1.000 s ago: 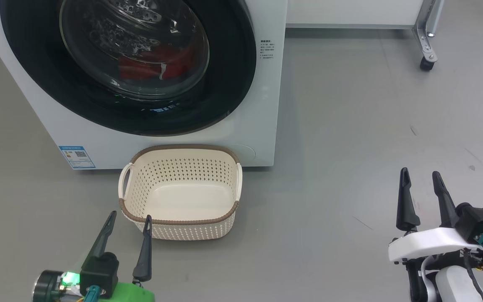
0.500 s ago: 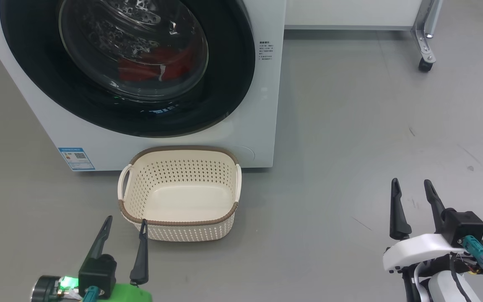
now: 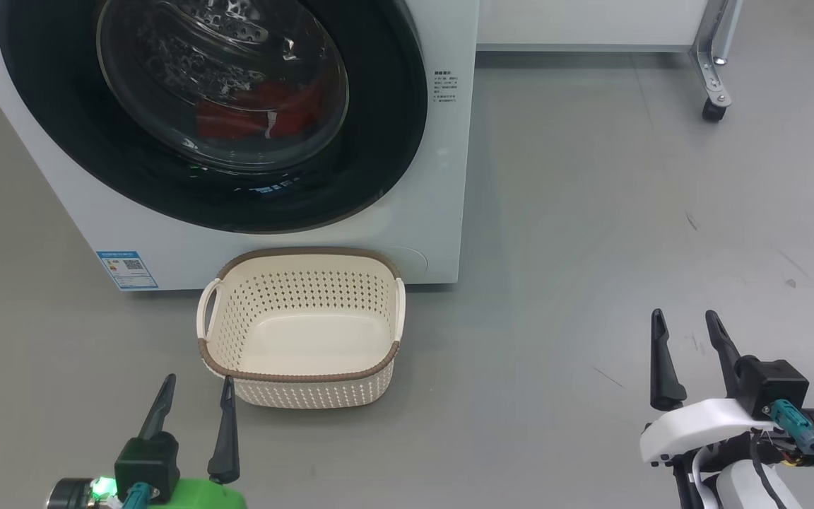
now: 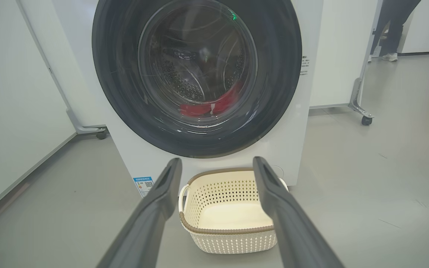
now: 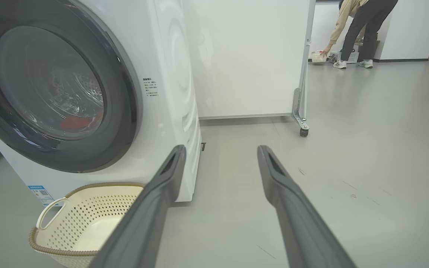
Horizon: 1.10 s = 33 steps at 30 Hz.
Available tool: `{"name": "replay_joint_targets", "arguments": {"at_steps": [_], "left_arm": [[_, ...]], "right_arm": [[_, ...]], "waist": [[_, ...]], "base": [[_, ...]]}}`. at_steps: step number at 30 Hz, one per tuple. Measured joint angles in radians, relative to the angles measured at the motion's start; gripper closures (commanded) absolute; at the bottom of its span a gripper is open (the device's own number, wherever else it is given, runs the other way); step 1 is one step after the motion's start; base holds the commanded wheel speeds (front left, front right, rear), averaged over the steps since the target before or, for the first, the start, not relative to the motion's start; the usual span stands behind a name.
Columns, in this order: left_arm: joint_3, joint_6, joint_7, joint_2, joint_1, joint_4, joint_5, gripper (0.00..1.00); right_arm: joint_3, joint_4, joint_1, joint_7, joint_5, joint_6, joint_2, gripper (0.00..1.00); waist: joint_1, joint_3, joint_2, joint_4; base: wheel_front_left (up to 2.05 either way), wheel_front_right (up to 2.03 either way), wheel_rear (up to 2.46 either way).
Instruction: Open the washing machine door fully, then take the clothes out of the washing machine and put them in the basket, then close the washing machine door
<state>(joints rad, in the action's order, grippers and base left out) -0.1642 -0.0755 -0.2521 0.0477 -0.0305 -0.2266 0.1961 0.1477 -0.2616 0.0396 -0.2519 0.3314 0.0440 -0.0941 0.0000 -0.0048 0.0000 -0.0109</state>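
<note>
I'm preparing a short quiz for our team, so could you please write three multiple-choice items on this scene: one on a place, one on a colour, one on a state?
1. Where does the basket stand?
A. on the floor before the washing machine
B. on top of the machine
C. on a shelf

2. What colour are the clothes behind the washing machine door?
A. blue
B. red
C. yellow

3. How is that door?
A. shut
B. wide open
C. removed

1 A: it sits on the floor below the door.
2 B: red fabric shows through the glass.
3 A: it lies flush against the machine's front.
</note>
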Motion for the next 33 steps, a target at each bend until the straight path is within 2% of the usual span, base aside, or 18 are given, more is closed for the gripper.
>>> {"name": "replay_joint_targets", "arguments": {"at_steps": [29, 30, 31, 32, 33], "left_arm": [[-0.028, -0.009, 0.0, -0.001, 0.003, -0.027, 0.012, 0.0], [-0.028, -0.009, 0.0, -0.001, 0.003, -0.026, 0.012, 0.0], [-0.029, -0.009, 0.0, -0.001, 0.004, -0.026, 0.012, 0.0], [-0.03, -0.009, 0.0, -0.001, 0.006, -0.025, 0.011, 0.0], [-0.032, -0.009, 0.0, -0.001, 0.008, -0.023, 0.007, 0.0]], "right_arm": [[0.005, -0.03, 0.015, 0.0, 0.0, 0.002, 0.006, 0.0], [0.004, -0.028, 0.016, 0.0, 0.0, 0.002, 0.006, 0.2], [0.0, -0.026, 0.017, 0.0, 0.004, 0.001, 0.007, 0.83], [-0.011, -0.022, 0.018, 0.0, 0.021, -0.002, 0.012, 1.0], [-0.022, -0.01, 0.02, 0.0, 0.047, -0.006, 0.02, 1.0]], "waist": [[-0.0001, 0.01, 0.0, 0.005], [-0.0001, 0.014, 0.0, 0.006], [0.0, 0.018, 0.0, 0.006], [0.0, 0.022, 0.0, 0.007], [0.0, 0.028, 0.0, 0.008]], "base": [[0.0, 0.0, 0.0], [0.0, 0.0, 0.0], [0.0, 0.0, 0.0], [0.0, 0.0, 0.0], [0.0, 0.0, 0.0]]}}
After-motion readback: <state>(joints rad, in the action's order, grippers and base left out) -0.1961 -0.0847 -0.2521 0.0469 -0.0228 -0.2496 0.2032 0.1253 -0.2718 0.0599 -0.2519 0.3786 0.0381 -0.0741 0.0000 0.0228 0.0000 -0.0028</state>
